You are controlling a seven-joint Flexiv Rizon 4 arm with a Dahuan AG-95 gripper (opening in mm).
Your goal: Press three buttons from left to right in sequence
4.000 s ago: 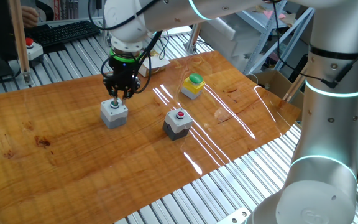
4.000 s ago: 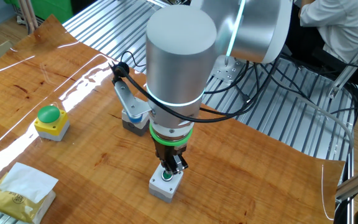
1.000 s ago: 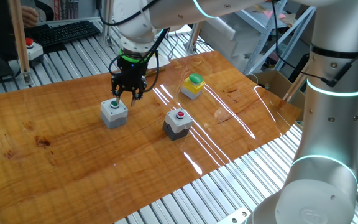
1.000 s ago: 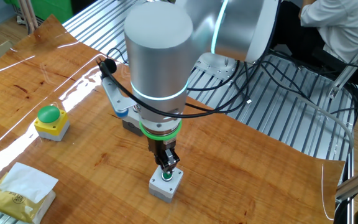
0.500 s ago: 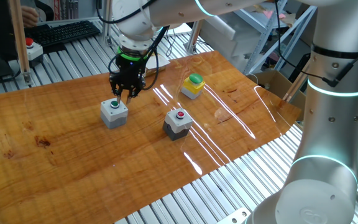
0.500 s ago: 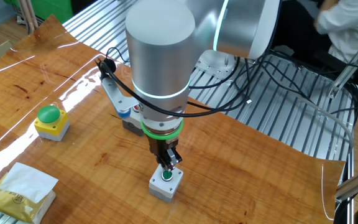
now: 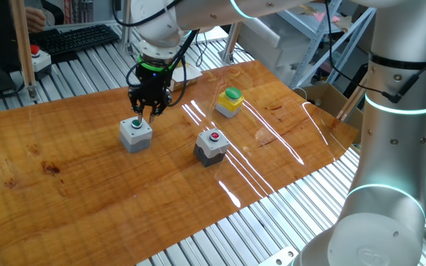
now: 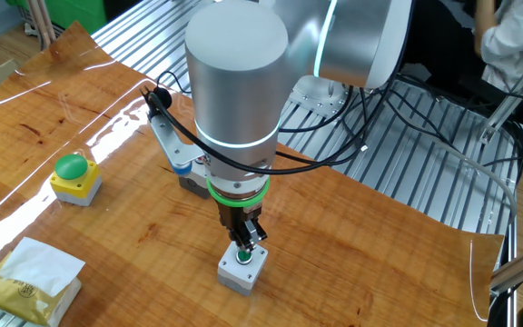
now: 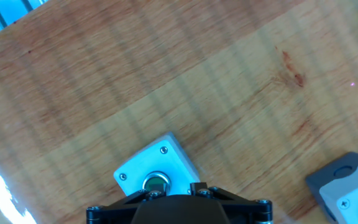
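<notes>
Light grey box (image 7: 135,134), green cap (image 9: 156,184), sat under gripper (image 7: 146,112); finger gap unclear. Bare wood table (image 7: 65,192) left, near.

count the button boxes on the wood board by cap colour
green cap: 2, the light grey box and the yellow box
red cap: 1, the dark grey box
total: 3

dark grey box (image 9: 353,186) cropped, fingertips perhaps hidden
</notes>
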